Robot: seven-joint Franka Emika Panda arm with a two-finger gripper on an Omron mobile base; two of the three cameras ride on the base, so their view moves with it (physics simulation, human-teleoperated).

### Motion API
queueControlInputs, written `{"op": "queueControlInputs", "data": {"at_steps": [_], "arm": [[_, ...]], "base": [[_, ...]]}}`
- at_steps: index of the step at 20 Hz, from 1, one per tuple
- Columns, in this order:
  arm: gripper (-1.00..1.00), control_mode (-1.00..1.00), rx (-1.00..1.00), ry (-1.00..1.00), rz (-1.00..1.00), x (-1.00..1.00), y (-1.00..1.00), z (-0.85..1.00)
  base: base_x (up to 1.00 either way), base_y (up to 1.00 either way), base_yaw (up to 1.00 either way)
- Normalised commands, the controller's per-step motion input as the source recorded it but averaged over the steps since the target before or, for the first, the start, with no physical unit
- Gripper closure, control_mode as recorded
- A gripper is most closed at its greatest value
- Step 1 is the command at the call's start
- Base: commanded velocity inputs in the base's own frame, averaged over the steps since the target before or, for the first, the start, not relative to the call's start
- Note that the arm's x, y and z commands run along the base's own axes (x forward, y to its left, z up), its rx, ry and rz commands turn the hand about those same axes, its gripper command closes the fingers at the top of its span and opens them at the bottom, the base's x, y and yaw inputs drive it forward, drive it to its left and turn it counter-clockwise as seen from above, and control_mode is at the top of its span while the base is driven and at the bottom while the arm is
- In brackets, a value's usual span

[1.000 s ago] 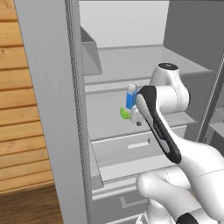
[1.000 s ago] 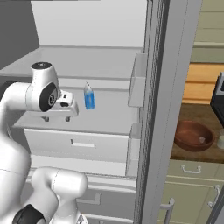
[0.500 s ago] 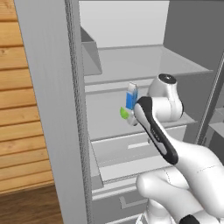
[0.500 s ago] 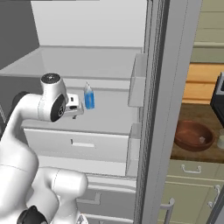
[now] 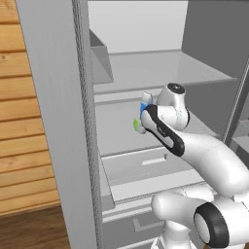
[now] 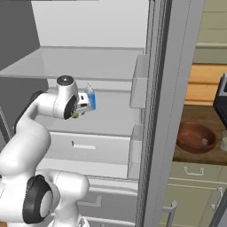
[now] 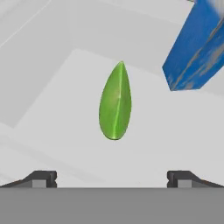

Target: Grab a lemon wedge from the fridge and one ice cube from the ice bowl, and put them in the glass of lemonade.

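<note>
The end effector stands released, its two finger tips spread wide with nothing between them, aimed at the lemon wedge that lies on the fridge shelf just ahead. The wedge is a small yellow-green sliver with pointed ends, lying free on the shelf and centred between the spread tips, and the blue carton stands near it on the right, apart from it. Seen from the base, the arm reaches into the open fridge at middle-shelf height, with the wedge showing just left of the hand. The wedge looks very light, probably a little soft and slick, so a gentle squeeze across its thick middle, on the flat cut faces, should serve better than pinching the tapering ends. On the worktop to the right of the fridge sits the wooden bowl with a pale ice cube in it.
</note>
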Motion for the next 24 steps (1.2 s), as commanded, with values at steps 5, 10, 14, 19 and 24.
{"op": "queueControlInputs", "data": {"at_steps": [5, 10, 14, 19, 24], "arm": [[-1.00, -1.00, 0.00, 0.00, -0.01, 0.55, 0.03, -0.18], [-1.00, -1.00, 0.01, 0.00, -0.05, 0.32, 0.11, -0.10], [-1.00, -1.00, 0.00, 0.06, -0.03, 0.14, 0.14, 0.07], [-1.00, -1.00, 0.00, 0.03, 0.00, 0.15, 0.11, -0.03], [-1.00, -1.00, 0.00, 0.04, 0.00, 0.04, 0.10, -0.26]], "base": [[0.00, 0.00, 0.00], [0.00, 0.00, 0.00], [0.00, 0.00, 0.00], [0.00, 0.00, 0.00], [0.00, 0.00, 0.00]]}}
